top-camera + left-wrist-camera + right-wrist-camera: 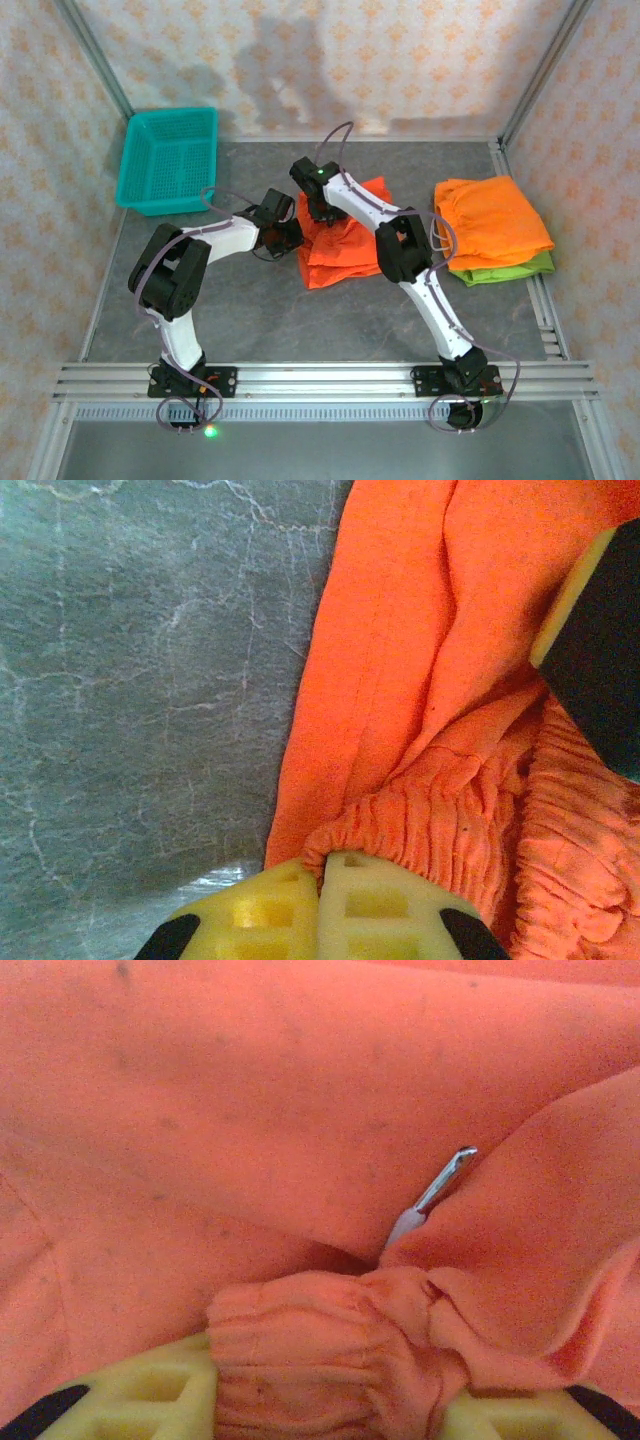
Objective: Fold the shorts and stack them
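Left end effector [320,868] is pinched shut on the gathered waistband of the orange shorts [335,258], and I see the right end effector [330,1380] closing on another bunch.

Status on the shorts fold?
Left gripper shut on orange shorts waistband. Right gripper closing on them too, fabric bunched. Not yet stacked. Folded stack sits clear, right side.

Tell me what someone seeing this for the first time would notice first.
Probably the crumpled orange shorts mid-table, with both arms bent over them: the left gripper is pinched shut on the waistband edge, and the right gripper is closing on a bunch of the fabric. Next comes the folded stack at the right, orange on top of a lime green pair, and the teal basket in the far left corner.
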{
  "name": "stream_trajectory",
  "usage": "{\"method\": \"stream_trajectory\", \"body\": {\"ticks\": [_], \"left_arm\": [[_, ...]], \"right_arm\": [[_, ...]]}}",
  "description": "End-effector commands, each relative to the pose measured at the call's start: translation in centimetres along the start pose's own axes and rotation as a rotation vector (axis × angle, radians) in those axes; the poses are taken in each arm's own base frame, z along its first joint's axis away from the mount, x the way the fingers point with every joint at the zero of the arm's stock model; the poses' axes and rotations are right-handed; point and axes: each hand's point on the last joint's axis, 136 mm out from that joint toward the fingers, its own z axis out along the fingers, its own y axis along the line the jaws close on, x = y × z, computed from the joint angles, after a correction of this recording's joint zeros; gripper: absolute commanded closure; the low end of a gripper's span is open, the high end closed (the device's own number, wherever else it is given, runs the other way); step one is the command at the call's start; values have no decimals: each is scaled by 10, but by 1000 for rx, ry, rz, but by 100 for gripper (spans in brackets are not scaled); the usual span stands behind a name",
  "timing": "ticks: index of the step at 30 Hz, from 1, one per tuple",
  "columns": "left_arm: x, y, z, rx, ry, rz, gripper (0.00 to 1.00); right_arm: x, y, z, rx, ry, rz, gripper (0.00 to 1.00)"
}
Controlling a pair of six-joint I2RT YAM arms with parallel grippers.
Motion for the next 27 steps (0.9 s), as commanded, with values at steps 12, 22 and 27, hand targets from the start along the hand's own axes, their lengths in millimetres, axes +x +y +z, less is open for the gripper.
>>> {"method": "stream_trajectory", "body": {"ticks": [12,22,27], "left_arm": [[-27,-53,-67,52,-133,194,100],[-58,-99,-82,123,-212,433,100],[-78,-114,-77,169,-231,492,100]], "right_arm": [[-31,-30,-129,-71,-205,31,96],[-28,-29,-175,-234,-279,-3,100],[-27,-28,-188,-332,-310,0,100]]}}
